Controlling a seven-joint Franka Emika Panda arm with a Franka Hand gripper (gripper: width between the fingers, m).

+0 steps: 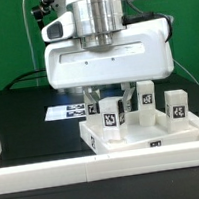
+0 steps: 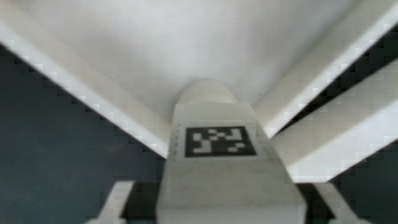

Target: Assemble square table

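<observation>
One white square tabletop [image 1: 153, 138], a shallow tray with raised rims, lies on the black worktop [image 1: 19, 112] at the middle and the exterior view's right. Four short white block legs can be counted, each with a black-and-white tag. Three stand upright on the tabletop, at three of its corners: one under the arm [image 1: 93, 110], one further to the exterior view's right [image 1: 145, 97], and one at the far right [image 1: 176, 105]. The fourth leg [image 1: 112, 121] stands upright at the tabletop's near-left corner, directly under the gripper [image 1: 107, 94].

The jaws are closed on this fourth leg: the wrist view shows its tagged face [image 2: 219, 141] between the two fingers [image 2: 118, 203], which press against its sides.

A long white border bar [image 1: 106, 168] runs across the front, touching the tabletop's near edge. Behind the arm lies the flat marker board [image 1: 65, 113], partly hidden by the back-left leg. A green backdrop [image 1: 5, 44] fills the rear.
</observation>
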